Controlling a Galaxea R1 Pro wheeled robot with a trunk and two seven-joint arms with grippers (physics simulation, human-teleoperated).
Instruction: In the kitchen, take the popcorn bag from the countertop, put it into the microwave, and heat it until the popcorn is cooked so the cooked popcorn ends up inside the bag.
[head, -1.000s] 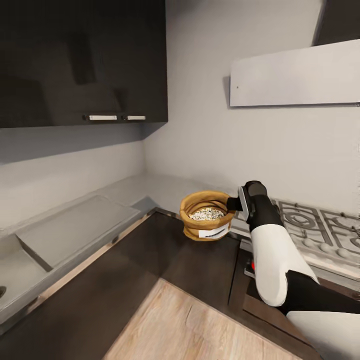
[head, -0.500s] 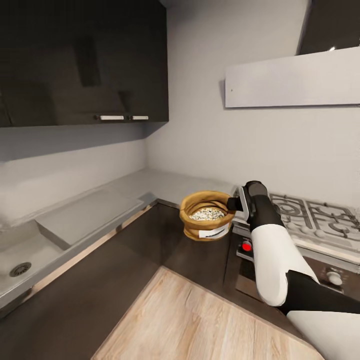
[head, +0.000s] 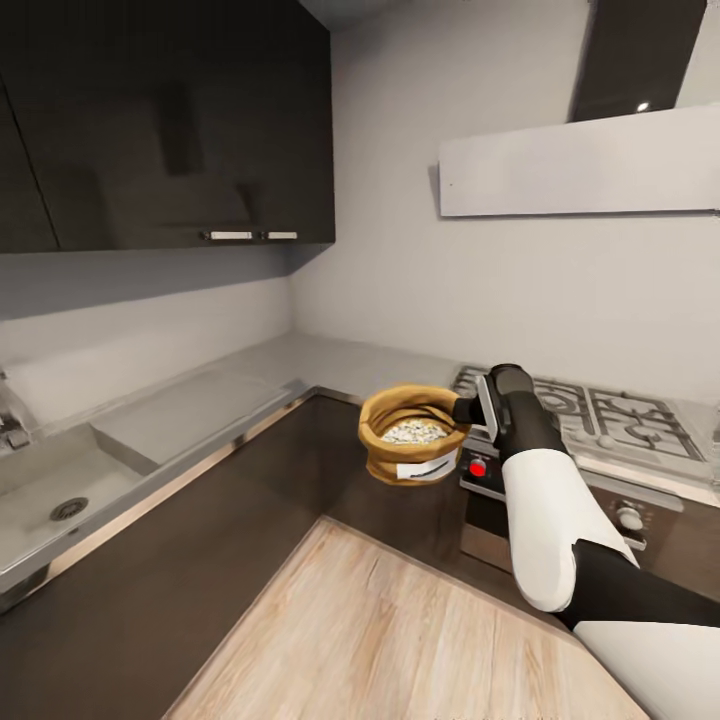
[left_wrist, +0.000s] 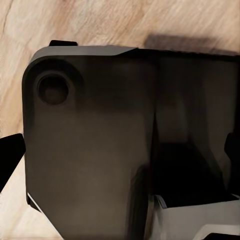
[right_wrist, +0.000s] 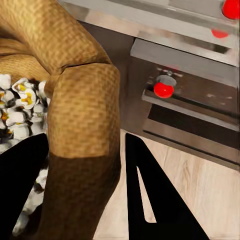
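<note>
The popcorn bag (head: 410, 440), a mustard-tan sack with a rolled rim and white kernels inside, hangs in the air in front of the dark cabinet fronts. My right gripper (head: 463, 408) is shut on its rim from the hob side. In the right wrist view the woven rim (right_wrist: 85, 115) sits pinched between the two black fingers (right_wrist: 150, 195). The grey countertop (head: 250, 365) runs around the corner behind the bag. The microwave is out of view. My left gripper (left_wrist: 120, 160) points at my own dark body over the wood floor, its fingers (left_wrist: 10, 160) spread wide.
A steel gas hob (head: 600, 415) lies to the right, with an oven front and red knob (head: 478, 467) below it. A sink (head: 60, 495) is set into the counter at left. Dark wall cabinets (head: 160, 120) and a white hood (head: 580, 165) hang above. Wood floor (head: 400, 620) lies in front.
The whole picture has shifted, so the camera has moved: the counter looks farther off and more of the sink and floor show. The bag stays in my right gripper as before.
</note>
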